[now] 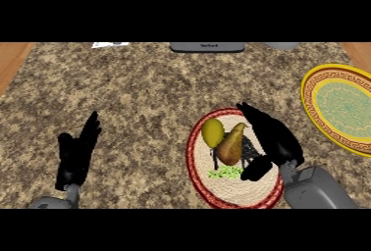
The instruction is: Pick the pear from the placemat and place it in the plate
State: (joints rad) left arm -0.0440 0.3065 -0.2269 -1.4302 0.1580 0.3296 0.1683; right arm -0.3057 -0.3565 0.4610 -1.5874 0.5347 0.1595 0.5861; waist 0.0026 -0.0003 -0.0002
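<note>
While the pear (232, 144) lies on the round placemat (233, 189) | right robot hand (279, 142) released beside it | left robot hand (76, 157) released | speckled stone worktop (145, 83), plate (313, 98) right

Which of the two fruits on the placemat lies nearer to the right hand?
The brownish pear, long and pointed; it lies beside the right hand, while the rounder yellow-green fruit is on its far side.

A speckled brown stone counter (145, 88) fills the view. At the counter's far edge, near the middle, lies a flat dark grey object (207, 47) with small lettering. A white scrap (110, 44) sits at the far left of the counter, and a grey rounded thing (281, 45), cut off, at the far right. Wood (13, 59) borders both sides of the counter.
</note>
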